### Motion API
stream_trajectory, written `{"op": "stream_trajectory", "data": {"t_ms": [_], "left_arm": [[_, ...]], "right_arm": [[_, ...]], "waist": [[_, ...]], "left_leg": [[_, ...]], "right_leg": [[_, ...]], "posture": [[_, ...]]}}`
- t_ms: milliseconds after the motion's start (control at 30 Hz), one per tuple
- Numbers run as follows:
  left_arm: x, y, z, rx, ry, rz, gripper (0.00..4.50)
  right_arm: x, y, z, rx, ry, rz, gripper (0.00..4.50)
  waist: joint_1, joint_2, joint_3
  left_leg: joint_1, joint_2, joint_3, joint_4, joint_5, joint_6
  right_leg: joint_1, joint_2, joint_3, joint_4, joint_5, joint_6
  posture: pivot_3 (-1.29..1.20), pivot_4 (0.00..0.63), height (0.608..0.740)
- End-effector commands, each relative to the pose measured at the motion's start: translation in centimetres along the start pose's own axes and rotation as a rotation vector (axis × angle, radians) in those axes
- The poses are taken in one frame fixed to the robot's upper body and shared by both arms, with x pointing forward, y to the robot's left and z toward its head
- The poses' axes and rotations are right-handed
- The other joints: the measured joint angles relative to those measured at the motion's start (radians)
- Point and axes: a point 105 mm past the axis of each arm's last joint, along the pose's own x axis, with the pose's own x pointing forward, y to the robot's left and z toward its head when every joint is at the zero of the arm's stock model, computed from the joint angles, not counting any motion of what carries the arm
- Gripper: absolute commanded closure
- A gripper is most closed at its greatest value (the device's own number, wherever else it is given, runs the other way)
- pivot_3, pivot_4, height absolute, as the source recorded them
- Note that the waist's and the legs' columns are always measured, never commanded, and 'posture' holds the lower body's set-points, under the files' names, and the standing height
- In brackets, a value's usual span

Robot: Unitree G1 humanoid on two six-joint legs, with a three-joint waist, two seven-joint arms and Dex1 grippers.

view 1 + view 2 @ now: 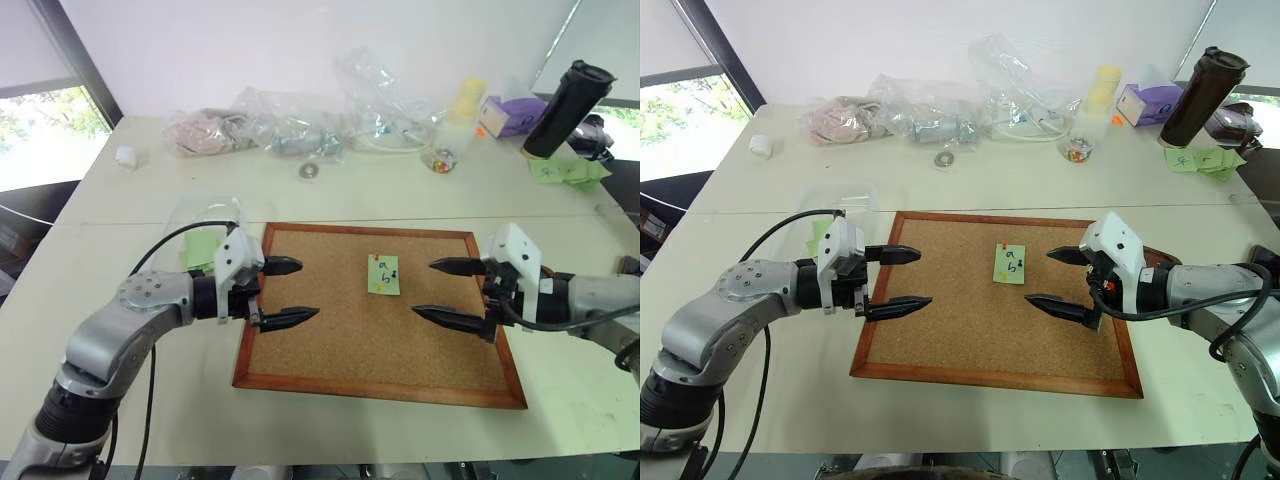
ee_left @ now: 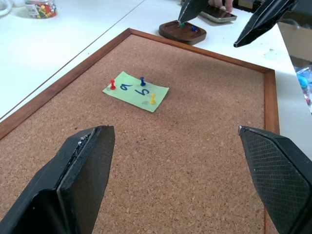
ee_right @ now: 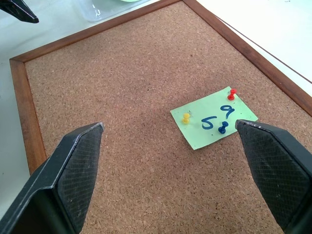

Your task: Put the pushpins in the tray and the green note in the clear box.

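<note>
— Cork is the landmark: where is everything relative to the corkboard (image 1: 380,315)?
— Near its middle, toward the far edge, the green note (image 1: 384,275) lies flat on the cork, pinned by three pushpins (image 2: 142,81): one red, one blue, one yellow.
— And the two containers?
— The tray (image 2: 183,32), dark reddish-brown, sits on the worktop (image 1: 120,230) just off the board's right side, with a couple of small pins in it. The clear box (image 1: 840,198) sits just off the board's far left corner, with green paper inside.
— What about the arms?
— The left gripper (image 1: 290,293) hangs over the board's left edge, jaws spread wide, empty. The right gripper (image 1: 447,292) hangs over the right part of the board, jaws likewise spread and empty. Both point inward at the note, which lies between them, clear of either
</note>
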Motion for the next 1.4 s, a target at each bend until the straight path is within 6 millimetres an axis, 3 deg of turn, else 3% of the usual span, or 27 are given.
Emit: {"op": "stream_trajectory", "data": {"t_ms": [33,200,1067,1167,1300,1400], "left_arm": [[-0.4,0.1,0.5,0.031,-0.011,0.008,0.05],[-0.2,0.3,1.5,0.009,-0.039,0.006,0.05],[1.2,0.1,2.1,0.056,0.003,-0.002,0.05],[2.3,0.3,1.6,0.055,-0.026,0.002,0.90],[3.5,0.3,0.3,0.068,-0.033,-0.006,2.92],[4.1,0.1,-1.8,0.089,0.006,-0.026,4.43]], "right_arm": [[-0.2,0.1,0.4,-0.028,0.001,-0.001,0.00],[-0.1,0.2,0.2,-0.024,0.003,0.002,0.00],[0.0,0.4,0.2,-0.023,0.002,-0.003,0.00],[0.1,0.1,0.2,-0.029,0.000,-0.012,0.00],[0.6,0.0,0.2,-0.035,-0.011,-0.018,0.00],[1.2,0.0,0.3,-0.042,-0.022,-0.018,0.00]], "waist": [[0.000,0.000,0.000],[0.001,0.000,0.000],[0.001,0.000,0.000],[0.001,0.000,0.000],[0.000,0.000,0.000],[-0.001,0.000,0.000]], "left_leg": [[0.000,0.000,0.000,0.000,0.000,0.000],[0.000,0.000,0.000,0.000,0.000,0.000],[0.000,0.000,0.000,0.000,0.000,0.000],[0.000,0.000,0.000,0.000,0.000,0.000],[0.000,0.000,0.000,0.000,0.000,0.000],[0.000,0.000,0.000,0.000,0.000,0.000]], "right_leg": [[0.000,0.000,0.000,0.000,0.000,0.000],[0.000,0.000,0.000,0.000,0.000,0.000],[0.000,0.000,0.000,0.000,0.000,0.000],[0.000,0.000,0.000,0.000,0.000,0.000],[0.000,0.000,0.000,0.000,0.000,0.000],[0.000,0.000,0.000,0.000,0.000,0.000]], "posture": [[0.00,0.150,0.740],[0.00,0.150,0.740],[0.00,0.150,0.740],[0.00,0.150,0.740],[0.00,0.150,0.740],[0.00,0.150,0.740]]}}
